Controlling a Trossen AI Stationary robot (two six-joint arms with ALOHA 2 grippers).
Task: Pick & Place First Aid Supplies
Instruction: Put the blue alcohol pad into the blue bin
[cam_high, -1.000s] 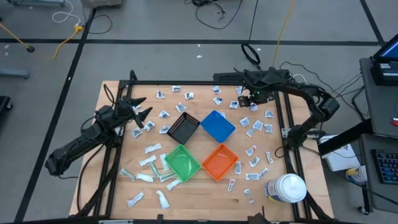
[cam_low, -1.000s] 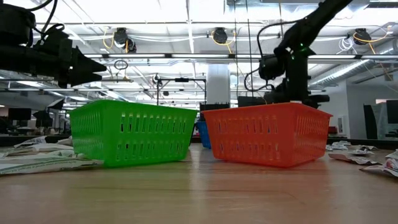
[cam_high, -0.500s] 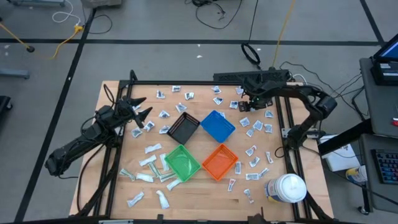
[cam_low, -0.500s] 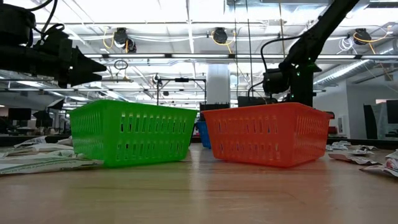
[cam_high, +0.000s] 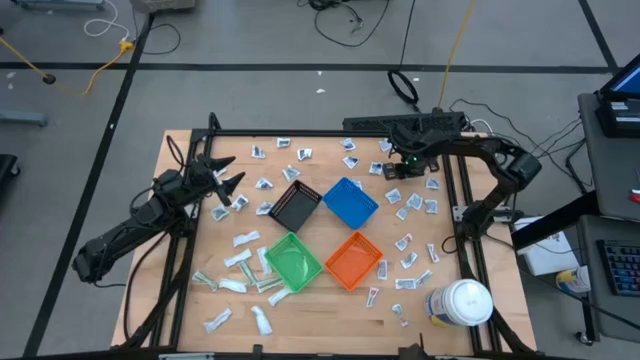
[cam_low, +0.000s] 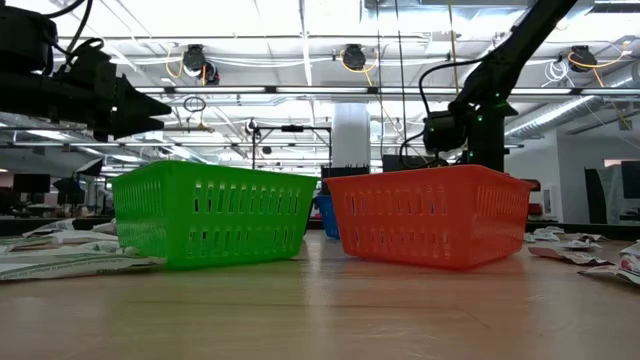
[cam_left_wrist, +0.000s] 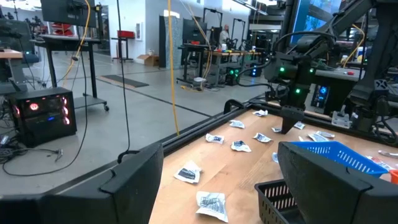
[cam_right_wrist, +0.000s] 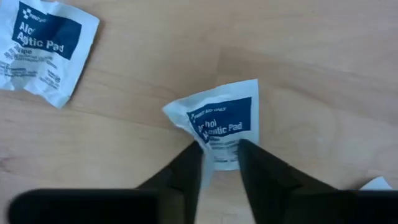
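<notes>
Small white first aid packets lie scattered flat over the wooden table (cam_high: 200, 300). My right gripper (cam_right_wrist: 219, 163) points down at the table's far right, closing on one alcohol pad packet (cam_right_wrist: 224, 127), which in the high view shows as a small packet (cam_high: 393, 170). Another pad packet (cam_right_wrist: 43, 50) lies close by. In the low view the orange bin (cam_low: 430, 215) hides those fingers. My left gripper (cam_left_wrist: 217, 186) is open and level above the table's left side, a left gripper (cam_high: 228, 180) holding nothing. My right gripper pinches the packet's edge (cam_right_wrist: 219, 154) between its two fingers (cam_right_wrist: 186, 171), which come from above and point down. The packet lies flat on the table, its printed face up, a little crumpled at the pinched edge.
Black (cam_high: 296, 206), blue (cam_high: 349, 201), green (cam_high: 292, 259) and orange (cam_high: 353, 259) bins stand in a cluster at the table's middle. A large white jar (cam_high: 460, 302) stands at the near right corner. Black frame rails (cam_high: 465, 200) border the table's sides.
My right gripper has sunk toward the table at the far right, over the packets there, and is now closing on one. My left arm has not moved.
</notes>
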